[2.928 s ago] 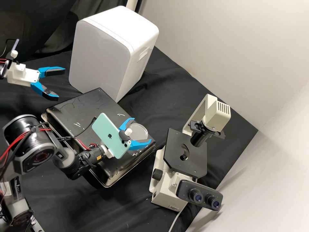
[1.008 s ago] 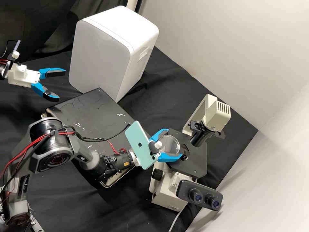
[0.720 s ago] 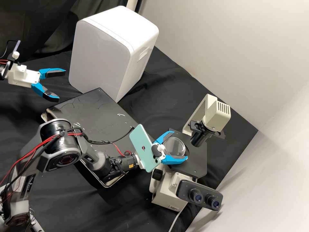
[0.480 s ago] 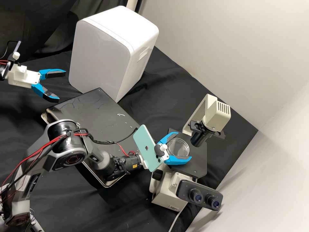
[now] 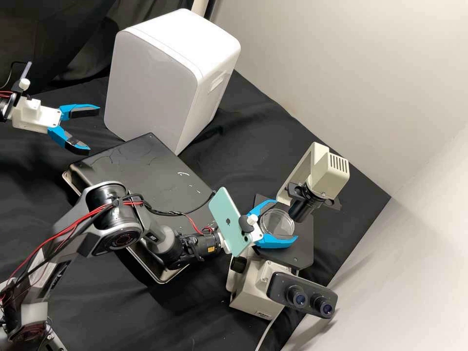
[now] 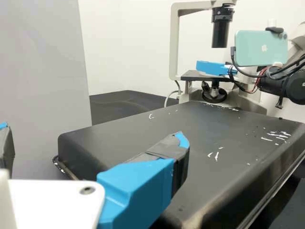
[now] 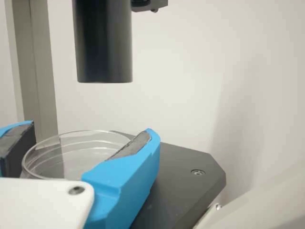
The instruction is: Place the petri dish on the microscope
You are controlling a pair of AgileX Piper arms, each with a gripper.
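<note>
Black-draped desk (image 5: 253, 126), set against pale walls.

1. Right end effector (image 5: 283, 220) (image 7: 90, 131): clenched on the petri dish, one blue finger on each side of the rim. It is positioned over the microscope's stage.
2. Petri dish (image 5: 274, 225) (image 7: 66, 155): clear, round, shallow and level. It is held between the right fingers above the black stage (image 5: 297, 246) (image 7: 186, 176), directly beneath the black condenser tube (image 5: 301, 210) (image 7: 102, 43). Contact with the stage cannot be determined.
3. Phone (image 5: 229, 222): mint green, mounted on the right wrist just behind the end effector.
4. Microscope (image 5: 253, 282): cream body, with twin dark eyepieces (image 5: 312, 298) facing the near edge. A vented lamp housing (image 5: 329, 170) sits on the upper arm.
5. Tray (image 5: 141, 170) (image 6: 200, 138): glossy black with white scuffs, lying just beside the microscope. The right arm extends across its near corner.
6. Left end effector (image 5: 91, 126) (image 6: 90, 133): released, fingers spread wide with nothing between them. It hangs over the far corner of the tray, well apart from the microscope.
7. White box (image 5: 170, 73): tall with rounded corners, standing behind the tray and near the left end effector.
</note>
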